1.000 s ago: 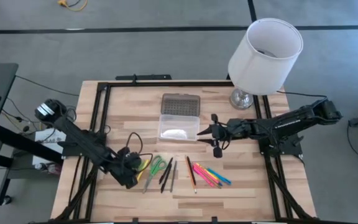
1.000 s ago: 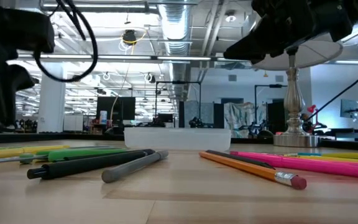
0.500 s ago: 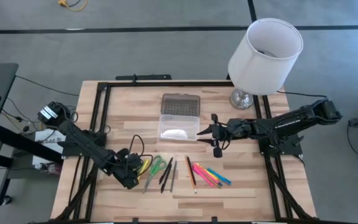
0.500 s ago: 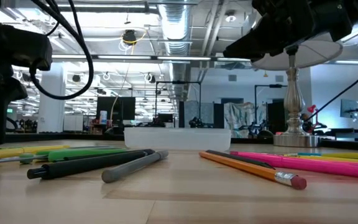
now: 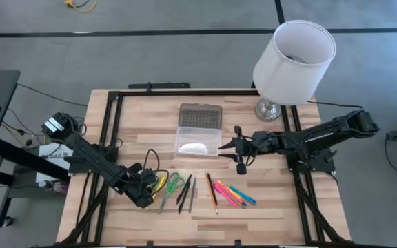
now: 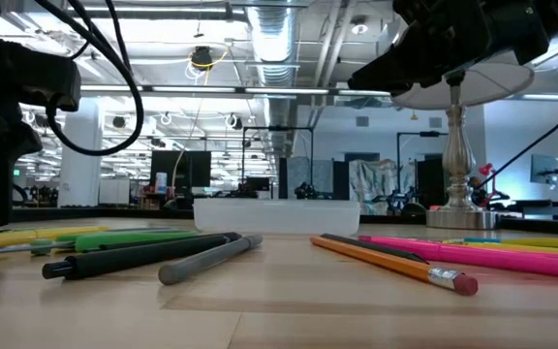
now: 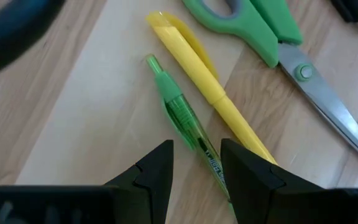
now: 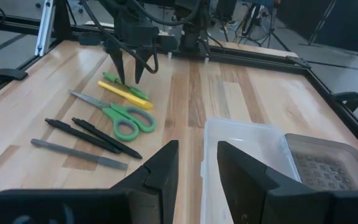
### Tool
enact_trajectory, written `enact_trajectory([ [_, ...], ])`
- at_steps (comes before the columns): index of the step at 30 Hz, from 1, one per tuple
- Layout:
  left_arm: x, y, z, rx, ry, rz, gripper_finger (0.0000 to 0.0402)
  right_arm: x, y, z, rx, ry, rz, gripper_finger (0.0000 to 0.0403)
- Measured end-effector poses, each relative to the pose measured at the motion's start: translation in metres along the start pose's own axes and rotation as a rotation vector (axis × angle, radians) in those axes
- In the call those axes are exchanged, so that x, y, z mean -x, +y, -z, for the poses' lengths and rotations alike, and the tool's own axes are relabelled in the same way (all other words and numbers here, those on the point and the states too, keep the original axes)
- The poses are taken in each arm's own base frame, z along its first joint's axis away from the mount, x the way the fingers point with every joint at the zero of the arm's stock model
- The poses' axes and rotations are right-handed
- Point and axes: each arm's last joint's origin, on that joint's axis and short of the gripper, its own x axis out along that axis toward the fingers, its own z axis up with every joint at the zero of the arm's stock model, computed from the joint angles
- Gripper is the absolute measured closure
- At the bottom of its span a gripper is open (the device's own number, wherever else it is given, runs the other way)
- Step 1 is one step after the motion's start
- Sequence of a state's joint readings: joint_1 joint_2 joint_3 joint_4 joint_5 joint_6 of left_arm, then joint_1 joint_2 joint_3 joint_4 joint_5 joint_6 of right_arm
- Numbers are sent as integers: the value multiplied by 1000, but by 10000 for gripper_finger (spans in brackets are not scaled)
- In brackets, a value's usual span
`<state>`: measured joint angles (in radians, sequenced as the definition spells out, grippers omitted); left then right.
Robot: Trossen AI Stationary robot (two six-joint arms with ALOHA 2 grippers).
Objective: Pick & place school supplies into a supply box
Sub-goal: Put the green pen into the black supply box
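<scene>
We see table (image 5: 253,213), then open box (image 5: 198,140) at centre, long axis across table, ribbed lid (image 5: 200,116) folded away behind. Right gripper (image 8: 192,163) hovers beside box, fingers apart, empty. Left gripper (image 7: 196,163) straddles green pen (image 7: 182,118), fingers apart, not gripping. Pen lies beside yellow highlighter (image 7: 209,93), roughly parallel; scissors (image 7: 272,37) just beyond.

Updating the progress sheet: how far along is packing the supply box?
Barely started. The supply box is open, nothing visibly inside. In hand: the left gripper, open, straddles the green pen beside the yellow highlighter. Left: scissors, dark pens, the coloured group. The right gripper waits open by the box.
</scene>
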<state>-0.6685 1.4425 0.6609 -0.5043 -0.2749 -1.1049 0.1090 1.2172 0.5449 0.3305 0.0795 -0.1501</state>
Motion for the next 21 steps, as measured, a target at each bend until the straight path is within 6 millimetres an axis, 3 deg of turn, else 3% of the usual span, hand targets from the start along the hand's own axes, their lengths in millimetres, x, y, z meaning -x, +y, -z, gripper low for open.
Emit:
enact_trajectory([
  [21,-7,-3,1,-56,18,11,274,0,1,1,1,7,-4,295],
])
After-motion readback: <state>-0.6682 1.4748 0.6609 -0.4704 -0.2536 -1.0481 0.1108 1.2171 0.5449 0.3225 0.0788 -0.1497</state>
